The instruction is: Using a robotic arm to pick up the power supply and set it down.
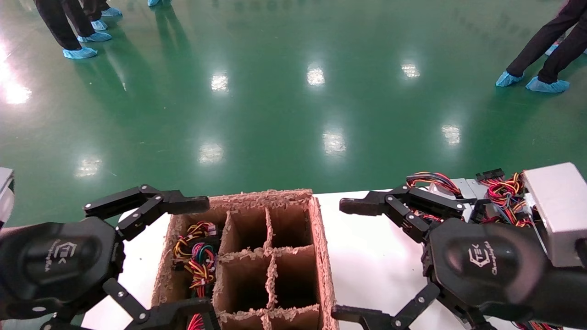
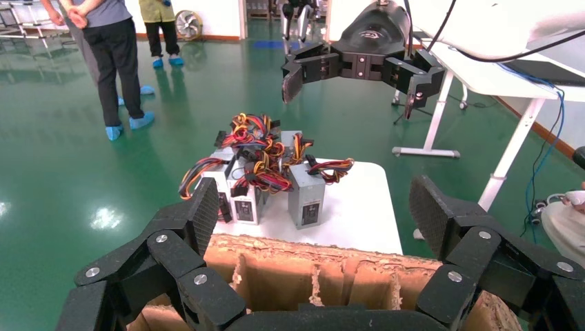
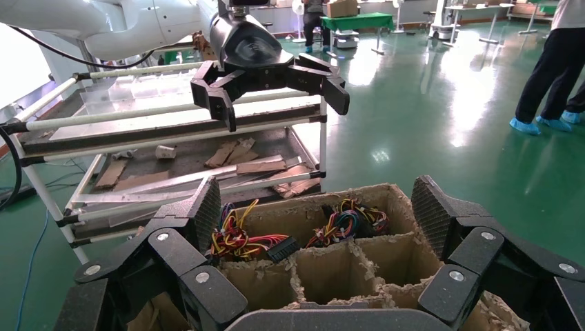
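Several silver-grey power supplies [image 1: 557, 206] with red, yellow and black wire bundles stand clustered at the right end of the white table [image 1: 376, 256]; the left wrist view shows them too [image 2: 305, 196]. My right gripper [image 1: 344, 260] hangs open just in front of that cluster, over bare table, holding nothing. My left gripper [image 1: 202, 254] is open over the left column of the brown divided cardboard box [image 1: 321, 238]. Wire bundles [image 3: 341, 224] of units lie in two compartments of that column. Each wrist view shows its own open jaws [image 2: 316, 217] [image 3: 317, 214] over the box.
The box's middle and right compartments [image 1: 293, 275] hold nothing. Green floor lies beyond the table's far edge. People in blue shoe covers [image 1: 534, 82] stand far off. A metal rack [image 3: 172, 152] with cardboard scraps stands behind my left arm.
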